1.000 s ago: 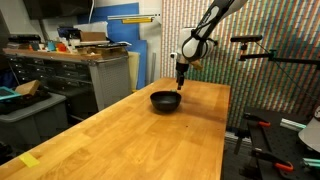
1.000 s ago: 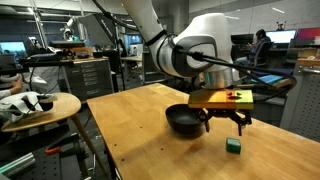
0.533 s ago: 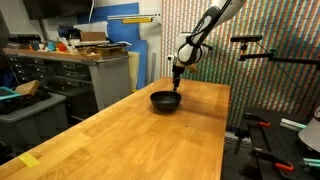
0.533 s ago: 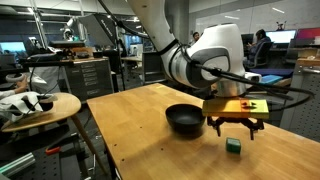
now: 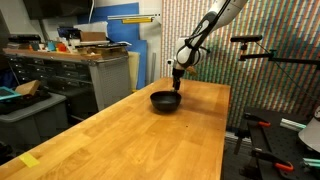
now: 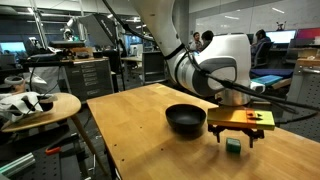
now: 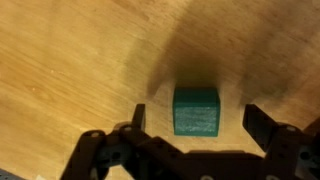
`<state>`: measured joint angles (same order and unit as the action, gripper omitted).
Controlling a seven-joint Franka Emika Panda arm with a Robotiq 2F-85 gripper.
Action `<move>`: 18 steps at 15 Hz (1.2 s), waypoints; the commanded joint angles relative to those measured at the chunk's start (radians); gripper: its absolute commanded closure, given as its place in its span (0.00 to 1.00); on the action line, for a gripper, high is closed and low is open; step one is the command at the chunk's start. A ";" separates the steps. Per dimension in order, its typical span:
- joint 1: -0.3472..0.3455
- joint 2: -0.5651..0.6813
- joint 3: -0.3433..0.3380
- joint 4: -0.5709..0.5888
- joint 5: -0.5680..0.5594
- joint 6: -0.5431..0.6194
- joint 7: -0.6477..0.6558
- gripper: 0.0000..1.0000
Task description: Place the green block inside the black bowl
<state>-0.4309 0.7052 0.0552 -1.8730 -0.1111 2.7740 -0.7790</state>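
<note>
The green block [image 7: 196, 110] lies on the wooden table, between my open fingers in the wrist view; neither finger touches it. In an exterior view the block [image 6: 233, 145] sits to the right of the black bowl [image 6: 185, 119], with my gripper [image 6: 236, 135] open just above it. In an exterior view the bowl [image 5: 165, 99] is at the far end of the table, with my gripper [image 5: 177, 79] close behind it; the block is hidden there.
The wooden table [image 5: 150, 135] stretches toward the camera. A grey cabinet [image 5: 85, 75] stands to one side, and a round side table with clutter [image 6: 40, 108] stands beside the table. A tripod stand [image 5: 250, 50] is past the far corner.
My gripper has moved away from the bowl and come down over the green block, staying open.
</note>
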 commanded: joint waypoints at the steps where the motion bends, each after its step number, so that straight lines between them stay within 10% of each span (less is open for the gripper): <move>1: -0.043 0.020 0.037 0.039 0.026 -0.061 -0.079 0.00; 8: -0.040 0.059 0.032 0.105 0.049 -0.046 -0.078 0.00; 18: -0.038 0.042 0.028 0.108 0.040 -0.098 -0.113 0.78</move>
<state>-0.4566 0.7505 0.0726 -1.7850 -0.0860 2.7145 -0.8446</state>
